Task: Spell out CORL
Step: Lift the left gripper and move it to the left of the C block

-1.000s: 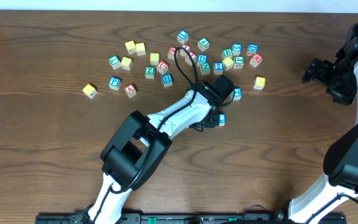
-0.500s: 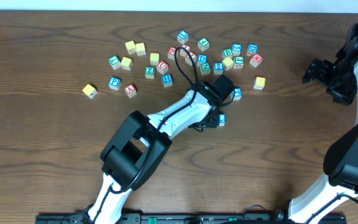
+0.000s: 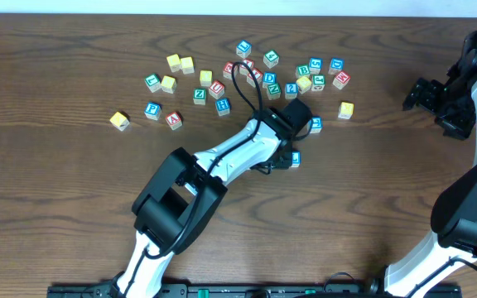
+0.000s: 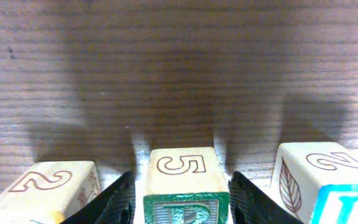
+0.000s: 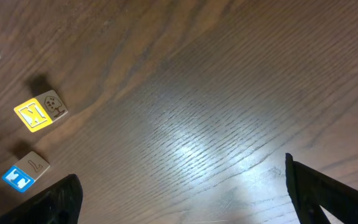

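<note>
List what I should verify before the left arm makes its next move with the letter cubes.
1. Middle cube is the R: cannot tell; its green letter is cut off by the picture edge.
2. Left pincer straddles that cube, one finger per side: ok.
3. Grip is firm: not ok; the fingers are opening around the cube.
4. Room beside the fingers: not ok; the L cube and a third cube stand close on either side.
5. Right pincer open, empty, away from the cubes: ok.
</note>
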Motion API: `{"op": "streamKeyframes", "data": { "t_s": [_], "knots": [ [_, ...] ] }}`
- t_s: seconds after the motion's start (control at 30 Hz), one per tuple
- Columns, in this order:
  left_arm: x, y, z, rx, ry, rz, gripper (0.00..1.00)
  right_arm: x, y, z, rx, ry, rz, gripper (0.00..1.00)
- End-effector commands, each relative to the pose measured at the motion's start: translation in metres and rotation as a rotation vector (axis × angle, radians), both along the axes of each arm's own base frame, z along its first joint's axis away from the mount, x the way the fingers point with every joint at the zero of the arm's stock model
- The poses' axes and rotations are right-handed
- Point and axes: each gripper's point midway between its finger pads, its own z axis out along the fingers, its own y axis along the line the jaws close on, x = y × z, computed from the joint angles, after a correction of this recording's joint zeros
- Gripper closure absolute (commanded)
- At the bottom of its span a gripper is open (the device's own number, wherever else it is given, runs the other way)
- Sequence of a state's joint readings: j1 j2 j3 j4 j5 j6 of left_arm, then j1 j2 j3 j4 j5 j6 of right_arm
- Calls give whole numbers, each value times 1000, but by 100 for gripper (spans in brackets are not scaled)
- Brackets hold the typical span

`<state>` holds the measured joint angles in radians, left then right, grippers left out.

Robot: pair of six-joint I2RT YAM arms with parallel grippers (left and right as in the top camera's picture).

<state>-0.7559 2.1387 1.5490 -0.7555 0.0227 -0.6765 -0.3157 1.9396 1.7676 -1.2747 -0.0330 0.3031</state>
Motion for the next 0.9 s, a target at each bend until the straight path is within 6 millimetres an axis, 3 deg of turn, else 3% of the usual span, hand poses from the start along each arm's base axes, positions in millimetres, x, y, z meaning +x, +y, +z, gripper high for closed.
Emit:
{"op": "streamKeyframes", "data": {
  "t_s": [0.0,0.1,0.33,0.43,0.57,0.67,0.7,0.73,0.77,0.87],
  "knots": [
    [10,2,24,-24,-51,4,52,3,0,6,-3,-20,-6,1],
    [11,1,36,-41,-70,4,52,3,0,6,-3,-20,-6,1],
    [12,-1,96,-124,-168,-13,52,3,0,6,-3,-19,-6,1],
    [14,9,123,-141,-218,4,52,3,0,6,-3,-20,-6,1],
    [26,64,169,-96,-308,62,52,3,0,6,-3,-20,-6,1],
    [30,140,198,-62,-312,230,52,3,0,6,-3,-20,-6,1],
    [29,171,202,-41,-298,302,52,3,0,6,-3,-20,-6,1],
    [29,187,202,-27,-287,340,52,3,0,6,-3,-19,-6,1],
    [25,225,198,14,-241,424,52,3,0,6,-3,-19,-6,1],
    [15,267,180,47,-138,493,52,3,0,6,-3,-20,-6,1]
  ]
}}
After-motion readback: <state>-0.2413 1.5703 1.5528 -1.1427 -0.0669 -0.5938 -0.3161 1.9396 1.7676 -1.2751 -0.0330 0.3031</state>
